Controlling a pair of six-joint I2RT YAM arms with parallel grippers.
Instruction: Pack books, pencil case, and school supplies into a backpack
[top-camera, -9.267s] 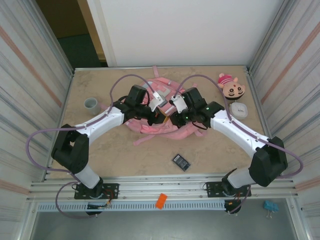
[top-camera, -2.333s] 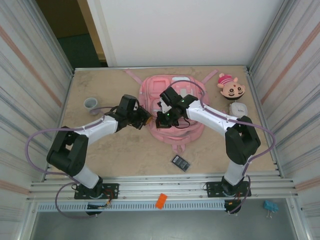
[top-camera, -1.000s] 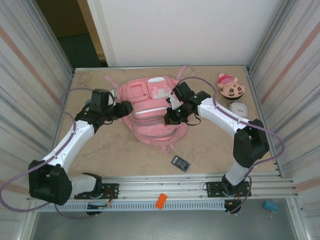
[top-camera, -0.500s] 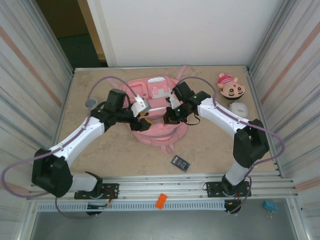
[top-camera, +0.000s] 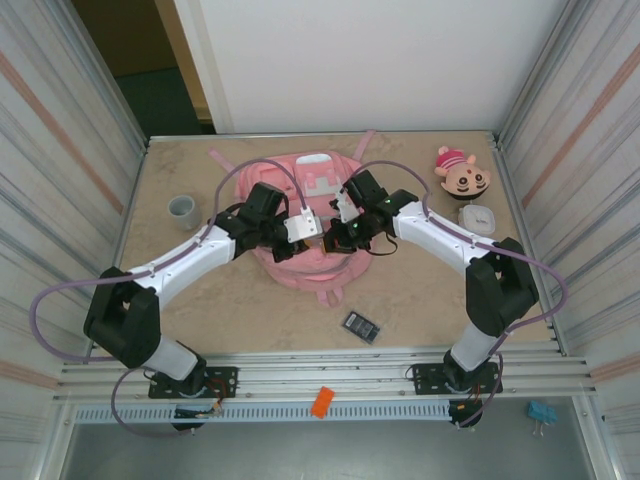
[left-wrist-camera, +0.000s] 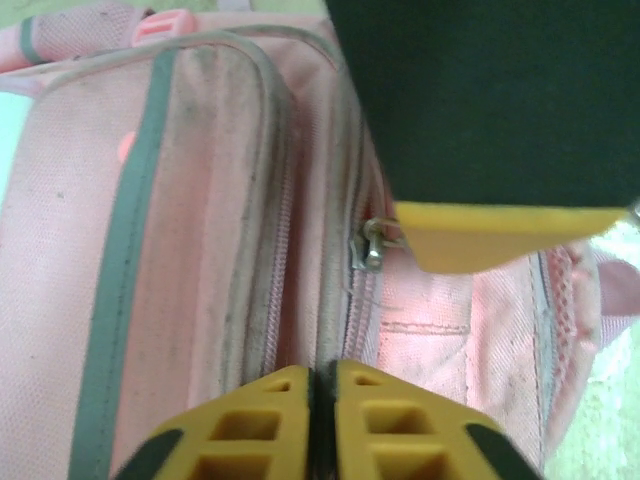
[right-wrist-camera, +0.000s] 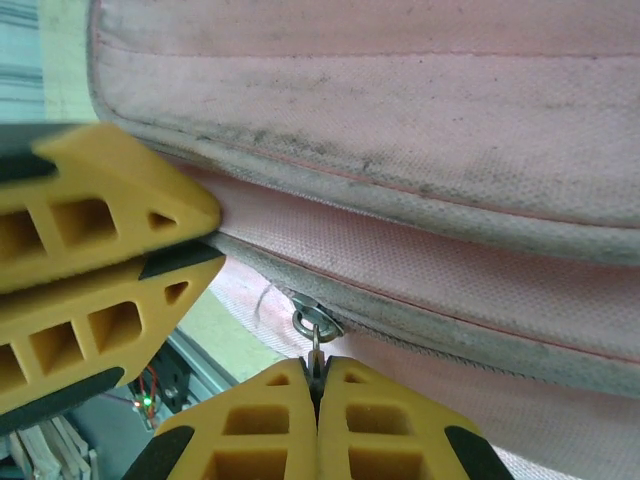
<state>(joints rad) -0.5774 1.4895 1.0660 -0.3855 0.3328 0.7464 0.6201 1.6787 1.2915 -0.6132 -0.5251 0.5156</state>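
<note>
**Left arm swings in to brace the zip**

Since a second ago the left arm has come away from the cup side of the table and across to the middle of the bag, so its gripper now sits just beside the right one.

The left gripper (left-wrist-camera: 322, 375) is clenched. Its yellow fingers press together over what looks like a pinch of pink fabric at a seam of the backpack (left-wrist-camera: 200, 200). The right gripper (right-wrist-camera: 318, 372) is clamped on the small metal zip pull (right-wrist-camera: 315, 338), which hangs from the zip track directly ahead of its fingertips. The left fingers close on the fabric edge just to its left.

The backpack lies under both grippers and spreads away from them toward the far wall. The calculator (top-camera: 362, 324) lies on the table (top-camera: 230, 310) behind the right gripper, toward the arm bases and close to the bag. The silvery-blue item (top-camera: 478, 217) lies out to that gripper's right, near the doll head (top-camera: 463, 172). The grey cup (top-camera: 182, 208) stands off to the left gripper's left.

The bag looks soft and limp, so it would likely drag along with any pull. The zip should run only if the fabric stays pinned beside the track. The pull is tiny, smooth metal and could slip, so it is best held deep on the tab and drawn along the track.
</note>
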